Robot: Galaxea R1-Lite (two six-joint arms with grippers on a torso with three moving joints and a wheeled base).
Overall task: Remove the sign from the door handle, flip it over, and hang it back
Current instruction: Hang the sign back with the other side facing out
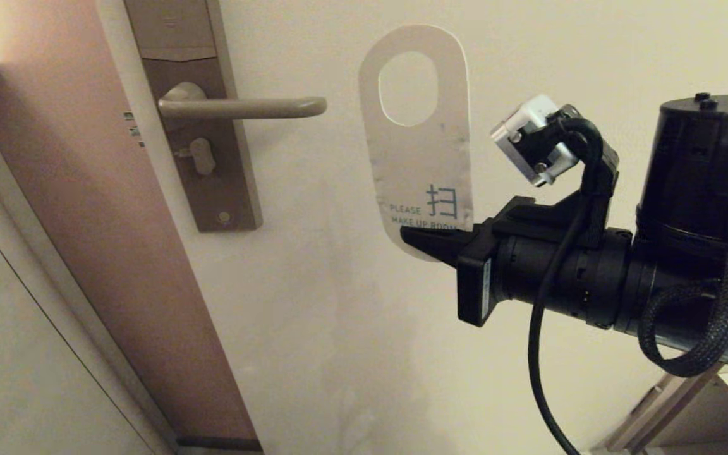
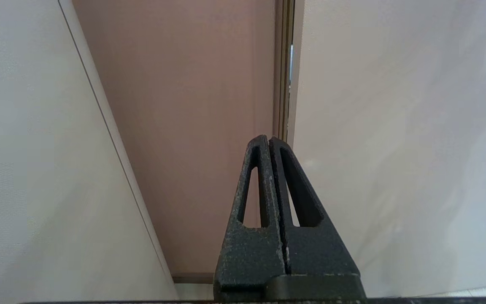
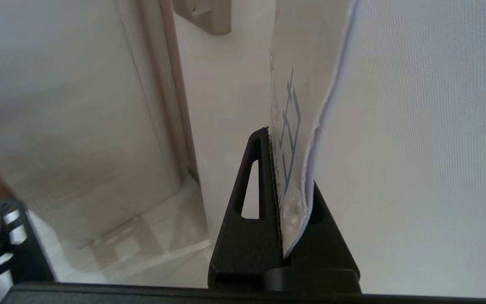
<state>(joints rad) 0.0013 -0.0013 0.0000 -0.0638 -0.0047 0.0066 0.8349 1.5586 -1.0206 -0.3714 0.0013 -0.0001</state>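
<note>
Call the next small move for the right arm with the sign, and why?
Probably carry the sign left toward the door handle so its oval hole lines up with the lever's free end. The right gripper pinches the sign's bottom edge, off-white "MAKE UP ROOM" face outward, and the sign hangs clear of the bare handle, to its right.

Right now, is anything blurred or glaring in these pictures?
Head view: warm glare at the top left corner, sign sharp. Right wrist view: the sign so close its print is soft, dark blur at the lower left. Left wrist view: even light, no glare.
</note>
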